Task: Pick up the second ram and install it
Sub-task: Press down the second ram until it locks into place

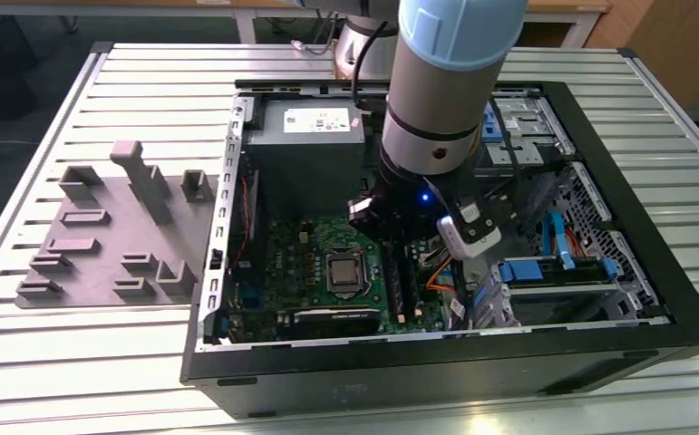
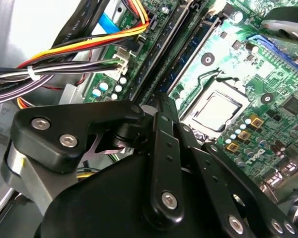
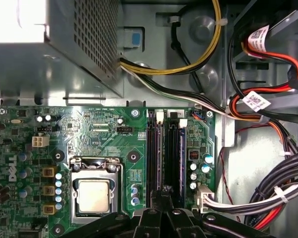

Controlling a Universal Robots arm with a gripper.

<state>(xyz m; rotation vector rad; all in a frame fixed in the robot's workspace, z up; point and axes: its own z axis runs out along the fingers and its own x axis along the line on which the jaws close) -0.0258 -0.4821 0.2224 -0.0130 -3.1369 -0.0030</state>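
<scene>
My gripper point(image 1: 400, 258) reaches down into the open computer case point(image 1: 639, 272), over the green motherboard point(image 3: 99, 129). In both wrist views its fingers point(image 3: 164, 196) stand drawn together right above the two long black memory slots point(image 3: 175, 148) beside the processor point(image 3: 93, 194). The second ram point(image 3: 161, 148) is not between the fingertips, which are shut on nothing. In the second wrist view the gripper point(image 2: 159, 106) points at the same slots point(image 2: 188, 54). How deep any stick sits in the slot is hidden.
A grey fixture with upright blocks point(image 1: 120, 227) lies on the slatted table at the exterior view's left. Inside the case are the power supply point(image 1: 306, 136), bundles of coloured cables point(image 3: 268, 193) close to the slots, and a drive bay with blue clips point(image 1: 555, 272).
</scene>
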